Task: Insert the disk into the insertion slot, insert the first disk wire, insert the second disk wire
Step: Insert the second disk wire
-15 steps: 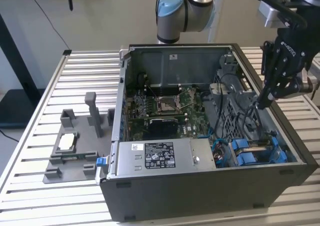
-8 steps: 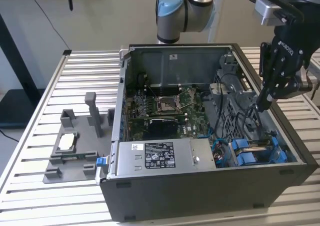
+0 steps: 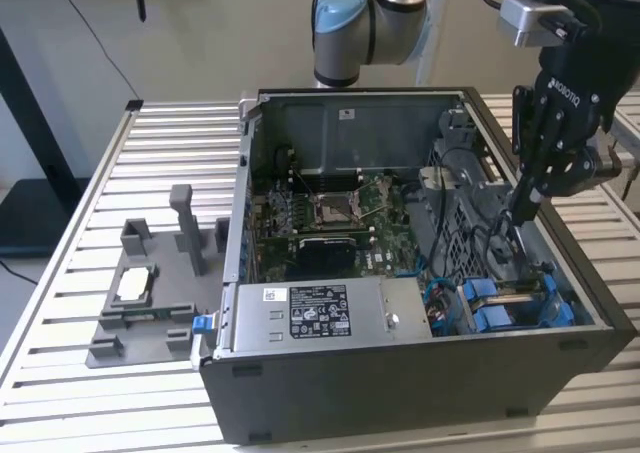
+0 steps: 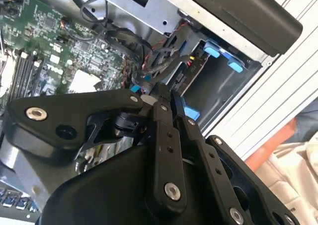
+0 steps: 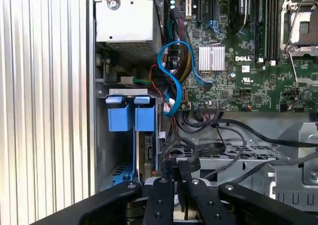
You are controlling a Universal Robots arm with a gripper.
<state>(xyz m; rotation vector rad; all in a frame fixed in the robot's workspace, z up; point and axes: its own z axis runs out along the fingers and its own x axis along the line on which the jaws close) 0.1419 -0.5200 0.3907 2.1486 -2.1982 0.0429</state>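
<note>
Your gripper (image 5: 177, 166) sits nearest the lens in both wrist views. Its fingers (image 5: 185, 169) are drawn tight together just above a tangle of black wires (image 5: 223, 150). You cannot tell whether a connector is pinched between them.

Just beyond, the disk (image 5: 145, 119) appears seated in the insertion slot (image 5: 115, 158), with its blue carrier tabs at the bay mouth. Judge step one done. Neither wire insertion can be confirmed. A blue cable (image 5: 171, 76) loops beside the bay toward the circuit board (image 5: 238, 61).

Farther off, in the exterior view, the power-supply box (image 3: 320, 308) carries a black-and-white sticker. Print is present there and on the board; it is not transcribed.
</note>
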